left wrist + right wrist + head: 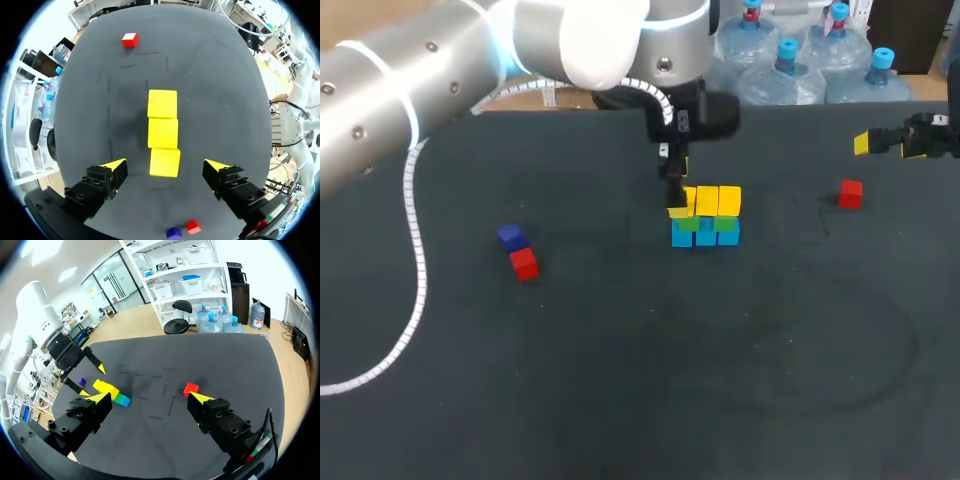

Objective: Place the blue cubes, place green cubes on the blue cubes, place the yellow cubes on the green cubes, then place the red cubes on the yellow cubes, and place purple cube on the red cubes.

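Left arm (410, 90): silver and white, comes in from the left and reaches to the middle of the table; a white coiled cable (417, 285) hangs from it over the left side.

Table (620, 390): dark, matte top.

Right gripper (148, 397): at the far right edge, above the table, fingers apart, nothing between them.

Left gripper (165, 166): pointing down over the left end of the stack, fingers spread wide. The end yellow cube lies between them with a gap on each side, untouched.

Stack, middle of the table, towards the far side, three layers in a row running left to right:
- yellow cubes (729, 200): three, top layer, touching in a line.
- green cubes (725, 225): middle layer, under the yellow.
- blue cubes (705, 238): bottom layer, on the table.

Loose pieces:
- red cube (850, 193): alone on the right, well apart from the stack, near the right gripper.
- second red cube (524, 263): on the left, well apart from the stack.
- purple cube (511, 237): dark bluish, just beside the second red cube on its far side.
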Action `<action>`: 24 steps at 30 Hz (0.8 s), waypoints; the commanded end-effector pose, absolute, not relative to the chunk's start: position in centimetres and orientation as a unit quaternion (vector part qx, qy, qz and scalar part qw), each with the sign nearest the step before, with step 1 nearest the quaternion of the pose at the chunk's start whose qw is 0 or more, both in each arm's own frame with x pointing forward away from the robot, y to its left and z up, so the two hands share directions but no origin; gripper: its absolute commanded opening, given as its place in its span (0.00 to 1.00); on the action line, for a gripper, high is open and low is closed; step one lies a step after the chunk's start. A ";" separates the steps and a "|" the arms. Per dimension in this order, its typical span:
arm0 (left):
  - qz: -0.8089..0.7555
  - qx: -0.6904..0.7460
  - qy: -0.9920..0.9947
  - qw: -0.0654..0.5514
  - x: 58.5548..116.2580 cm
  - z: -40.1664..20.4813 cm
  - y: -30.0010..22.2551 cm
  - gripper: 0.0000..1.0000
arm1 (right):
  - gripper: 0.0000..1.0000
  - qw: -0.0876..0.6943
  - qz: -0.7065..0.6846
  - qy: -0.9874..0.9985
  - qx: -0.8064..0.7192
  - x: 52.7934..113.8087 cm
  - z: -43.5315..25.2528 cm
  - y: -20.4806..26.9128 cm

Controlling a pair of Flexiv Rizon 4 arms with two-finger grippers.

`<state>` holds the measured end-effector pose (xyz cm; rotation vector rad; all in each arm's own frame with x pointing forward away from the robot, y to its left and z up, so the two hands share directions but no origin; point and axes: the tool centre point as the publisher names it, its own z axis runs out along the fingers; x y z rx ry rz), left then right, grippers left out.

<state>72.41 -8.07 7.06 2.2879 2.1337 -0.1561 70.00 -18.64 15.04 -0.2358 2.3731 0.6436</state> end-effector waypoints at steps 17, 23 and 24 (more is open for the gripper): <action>-0.009 0.721 0.692 -0.032 70.6 9.4 -6.4 1.00 | 1.00 0.330 0.246 0.907 -0.090 70.0 15.0 -18.6; 0.002 0.723 0.689 -0.048 70.6 9.9 -6.3 1.00 | 1.00 0.330 0.246 0.907 -0.090 70.0 15.0 -18.6; 0.003 0.721 0.691 -0.053 70.5 9.9 -6.2 1.00 | 1.00 0.330 0.246 0.907 -0.090 70.0 15.0 -18.6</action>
